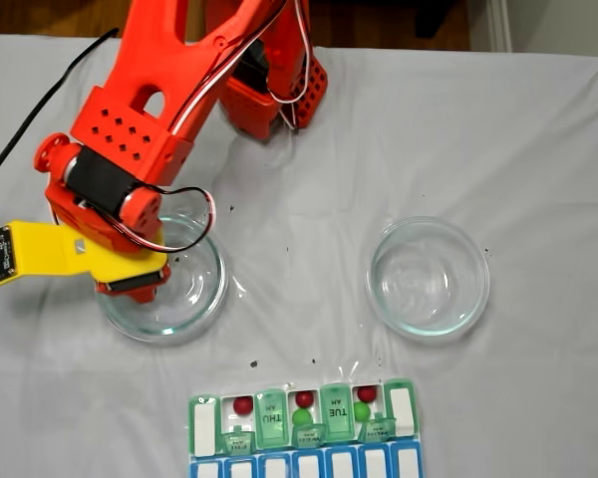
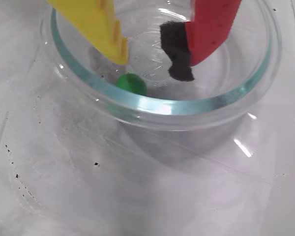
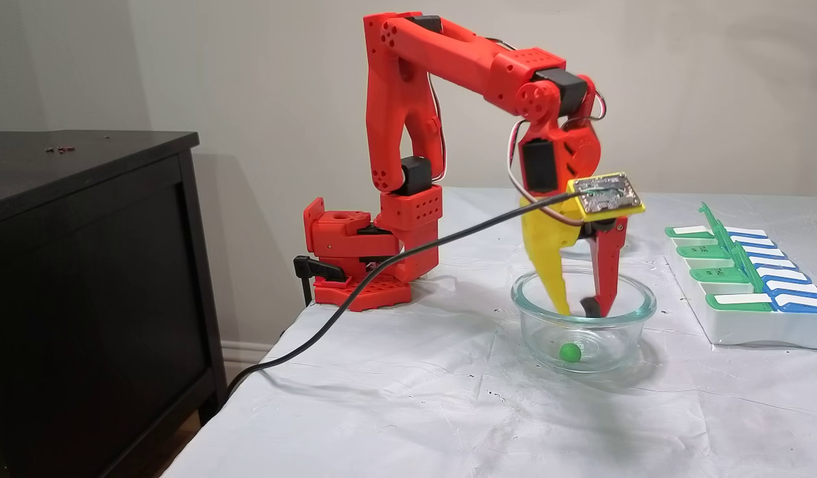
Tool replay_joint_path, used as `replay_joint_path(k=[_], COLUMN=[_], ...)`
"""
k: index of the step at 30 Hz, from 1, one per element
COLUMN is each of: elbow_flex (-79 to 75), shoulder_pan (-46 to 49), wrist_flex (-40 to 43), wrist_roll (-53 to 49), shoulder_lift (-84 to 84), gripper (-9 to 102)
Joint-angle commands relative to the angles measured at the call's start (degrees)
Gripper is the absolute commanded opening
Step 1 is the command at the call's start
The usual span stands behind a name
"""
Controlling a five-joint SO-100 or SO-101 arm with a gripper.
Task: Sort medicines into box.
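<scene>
One green ball (image 2: 131,83) left in glass dish (image 1: 211,299) | five balls already in pill organizer (image 1: 407,410): three red, two green | gripper (image 2: 155,61) fingers apart, empty, just above ball | pick pending

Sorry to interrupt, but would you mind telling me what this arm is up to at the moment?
It is sorting little balls into a pill organizer. Its end effector is open and lowered into a glass bowl, just above the one green ball left there, without gripping it. The organizer's open compartments already hold three red balls and two green ones. The other glass bowl has no balls in it.
</scene>
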Motion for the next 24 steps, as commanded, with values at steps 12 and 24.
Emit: replay_joint_path(k=[12,24], elbow_flex=[2.0,0.7], shoulder_pan=[4.5,3.1], wrist_flex=[-3.2,-10.5], wrist_roll=[-9.0,-11.0], shoulder_lift=[2.5,-1.4], gripper=[21,19])
